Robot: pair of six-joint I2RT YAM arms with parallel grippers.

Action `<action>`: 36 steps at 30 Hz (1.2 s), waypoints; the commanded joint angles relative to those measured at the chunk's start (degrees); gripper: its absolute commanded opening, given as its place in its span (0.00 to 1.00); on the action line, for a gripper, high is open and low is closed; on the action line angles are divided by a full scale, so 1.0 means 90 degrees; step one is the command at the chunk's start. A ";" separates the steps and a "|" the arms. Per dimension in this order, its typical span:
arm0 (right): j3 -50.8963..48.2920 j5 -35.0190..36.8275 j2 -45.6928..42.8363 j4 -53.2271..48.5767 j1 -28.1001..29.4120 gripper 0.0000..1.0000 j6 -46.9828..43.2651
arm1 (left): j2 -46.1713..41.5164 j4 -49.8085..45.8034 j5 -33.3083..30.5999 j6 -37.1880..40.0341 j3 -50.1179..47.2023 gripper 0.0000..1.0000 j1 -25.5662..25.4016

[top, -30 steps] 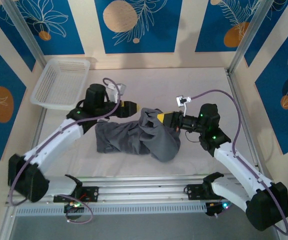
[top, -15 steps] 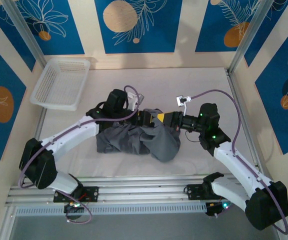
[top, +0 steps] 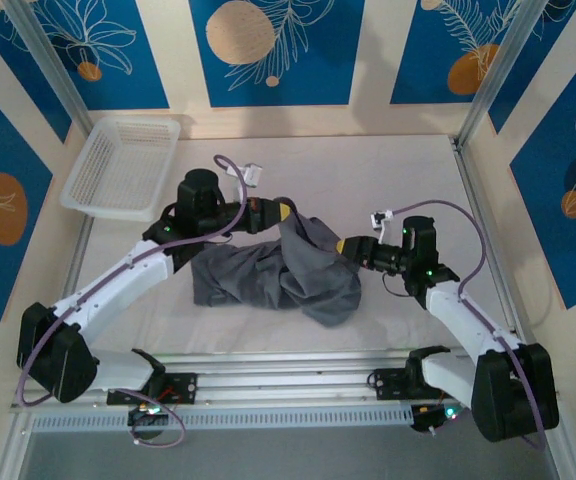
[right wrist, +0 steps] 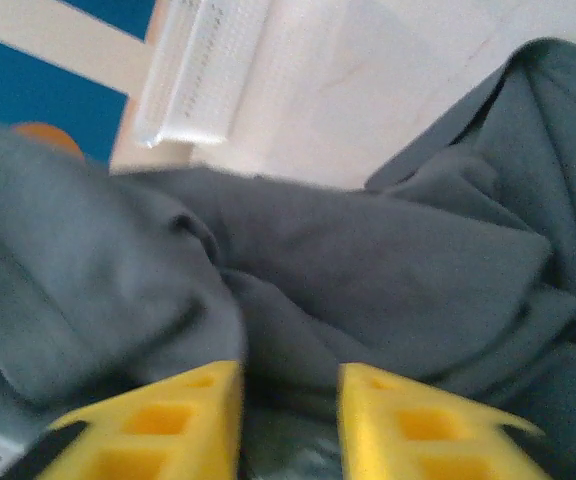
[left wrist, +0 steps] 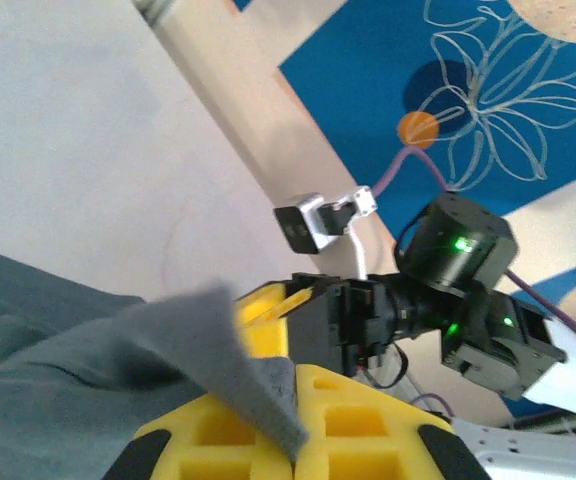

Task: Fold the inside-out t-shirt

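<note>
The inside-out t-shirt (top: 258, 280) is a slate-grey heap bunched in the middle of the table. My left gripper (top: 286, 213) is at the heap's upper edge, shut on a raised fold of the cloth. In the left wrist view the grey fold (left wrist: 218, 350) is pinched between the closed yellow fingers (left wrist: 368, 420). My right gripper (top: 342, 247) sits at the heap's right side, open. In the right wrist view its yellow fingers (right wrist: 158, 420) stand apart, with the rumpled shirt (right wrist: 368, 260) lying just beyond them and nothing gripped.
A white mesh basket (top: 133, 122) stands empty at the back left, also seen as the white basket (right wrist: 203, 70) in the right wrist view. Bare table lies behind the shirt. A metal rail (top: 288, 385) runs along the near edge.
The left gripper reached in to the right one, shut on the raised cloth and drew back left. The right gripper opened, let go of the shirt and dropped back to the right.
</note>
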 commanded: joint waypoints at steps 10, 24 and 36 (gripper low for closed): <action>0.0297 0.4219 -0.1881 0.0012 0.2602 0.42 -0.4094 | 0.0161 0.0111 0.0804 0.0352 0.0150 0.00 -0.0180; 0.1876 0.2859 0.0539 -0.0366 0.2475 0.48 -0.2986 | 0.0046 -0.0226 0.0564 0.0566 0.0228 0.00 -0.0284; 0.2726 0.3303 0.0804 -0.2060 0.2447 0.50 -0.2845 | 0.0070 -0.0436 0.0530 0.0750 0.0305 0.00 -0.0283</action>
